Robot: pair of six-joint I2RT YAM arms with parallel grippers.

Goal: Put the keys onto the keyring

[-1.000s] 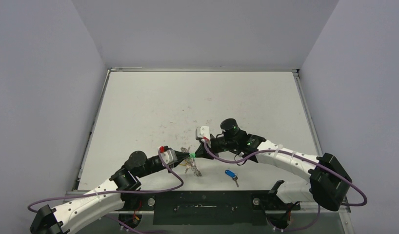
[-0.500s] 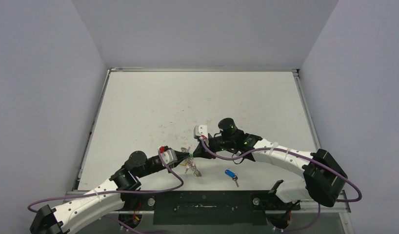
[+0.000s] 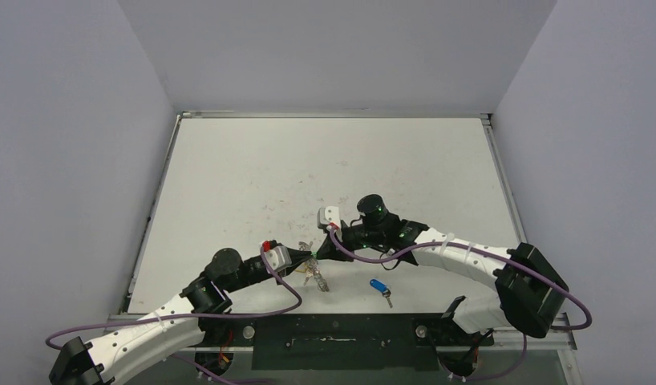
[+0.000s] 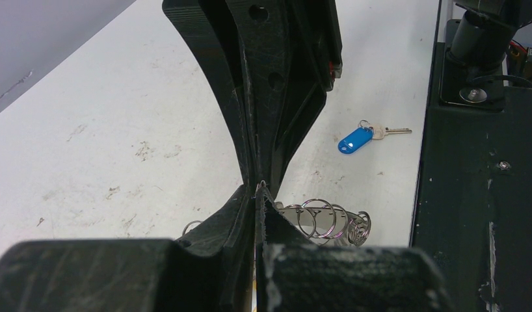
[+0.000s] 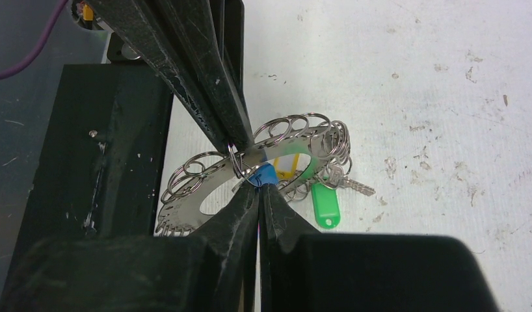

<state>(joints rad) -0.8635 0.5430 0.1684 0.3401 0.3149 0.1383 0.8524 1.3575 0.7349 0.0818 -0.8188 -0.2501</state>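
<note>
Nearest us, the black base plate runs along the table's near edge between the two arm mounts. Just past it, on the white table, the loose blue key lies flat to the right of the work. It is well apart from both tools and nothing covers it.

To its left, close to the near edge, hangs the keyring with its wire loops bunched together; it is held up off the table. Both arms meet over it, the left from the near left and the right reaching in from the right. The left gripper is pressed closed, with a thin wire loop of the keyring nipped at its tip. The right gripper is closed as well, and a blue tag at the ring's inner edge looks pinched in its tip. The two tips nearly touch, so each crowds the other.

From above, the arms cover most of this and we make out only glinting metal. The right wrist view adds a green tag, a yellow tag half under the loops and a silver key beside the ring. The left wrist view gives the loops, the loose blue key and the plate's edge instead.

Beyond the grippers, the stained white surface runs left, right and on to the far rim and the grey walls.
</note>
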